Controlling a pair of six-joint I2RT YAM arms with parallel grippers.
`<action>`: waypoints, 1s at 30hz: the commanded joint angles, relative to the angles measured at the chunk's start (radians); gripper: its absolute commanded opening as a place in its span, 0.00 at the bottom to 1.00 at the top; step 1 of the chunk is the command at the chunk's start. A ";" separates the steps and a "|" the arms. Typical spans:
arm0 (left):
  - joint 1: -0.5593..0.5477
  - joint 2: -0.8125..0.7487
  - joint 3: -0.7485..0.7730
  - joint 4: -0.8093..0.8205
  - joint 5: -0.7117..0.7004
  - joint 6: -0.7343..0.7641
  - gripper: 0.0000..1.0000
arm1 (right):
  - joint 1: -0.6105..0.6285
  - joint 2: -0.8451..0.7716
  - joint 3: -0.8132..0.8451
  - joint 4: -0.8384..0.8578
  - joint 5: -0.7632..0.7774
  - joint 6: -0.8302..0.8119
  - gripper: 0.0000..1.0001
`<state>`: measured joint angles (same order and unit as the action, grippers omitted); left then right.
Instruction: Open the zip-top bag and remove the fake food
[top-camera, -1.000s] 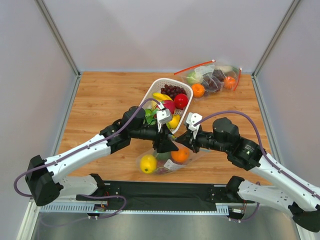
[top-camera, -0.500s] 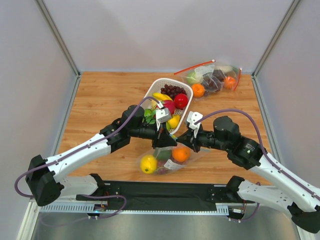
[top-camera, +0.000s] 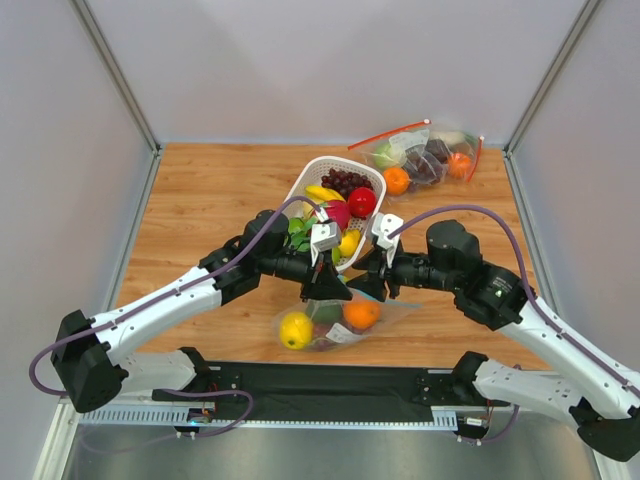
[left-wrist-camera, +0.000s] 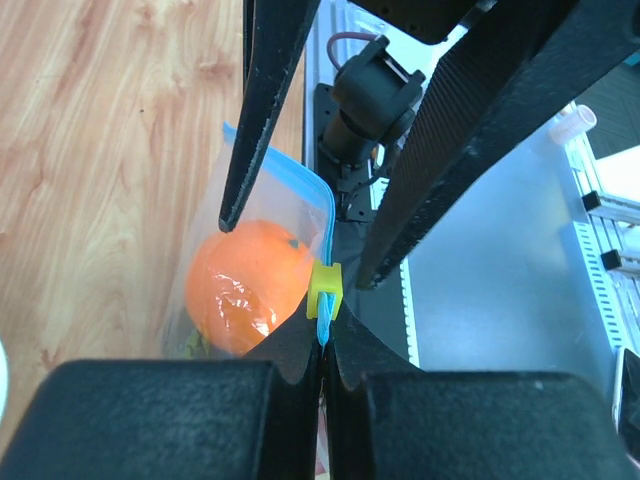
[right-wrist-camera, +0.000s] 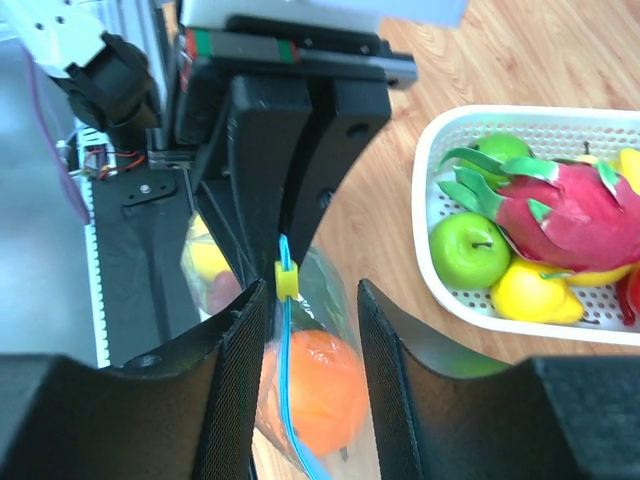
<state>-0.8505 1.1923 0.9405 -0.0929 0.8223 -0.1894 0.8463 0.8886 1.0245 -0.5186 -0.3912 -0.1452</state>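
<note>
The clear zip-top bag (top-camera: 328, 324) hangs lifted at its top near the table's front edge, holding fake food: an orange (top-camera: 361, 314) and a yellow lemon (top-camera: 296, 329). My left gripper (left-wrist-camera: 322, 345) is shut on the bag's light-blue zip strip (left-wrist-camera: 322, 328), just behind the yellow slider (left-wrist-camera: 324, 290). The orange (left-wrist-camera: 248, 290) shows through the plastic below it. My right gripper (right-wrist-camera: 310, 295) faces the left one, open, its fingers on either side of the slider (right-wrist-camera: 287, 280) and strip (right-wrist-camera: 288, 400). From above, the two grippers (top-camera: 328, 288) (top-camera: 368, 280) meet over the bag.
A white basket (top-camera: 300, 190) with grapes, a dragon fruit (right-wrist-camera: 560, 215), a green apple (right-wrist-camera: 468, 250) and other fruit stands just behind the grippers. At the back right lies a second bag with a red-orange zip (top-camera: 425, 155), with a loose orange (top-camera: 396, 180) beside it.
My left gripper has shut on the zip strip. My right gripper has opened and let go of the bag's top. Both arms barely moved.
</note>
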 joint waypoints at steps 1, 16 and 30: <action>-0.004 -0.017 0.018 -0.005 0.063 0.056 0.00 | -0.004 0.013 0.062 -0.004 -0.084 0.007 0.43; -0.002 -0.017 0.034 -0.044 0.031 0.082 0.00 | -0.004 0.084 0.106 -0.080 -0.225 0.033 0.25; -0.004 -0.028 0.041 -0.048 0.038 0.079 0.00 | -0.003 0.114 0.091 -0.095 -0.222 0.024 0.22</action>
<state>-0.8570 1.1919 0.9405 -0.1642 0.8516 -0.1394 0.8425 0.9894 1.0897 -0.5938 -0.5850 -0.1249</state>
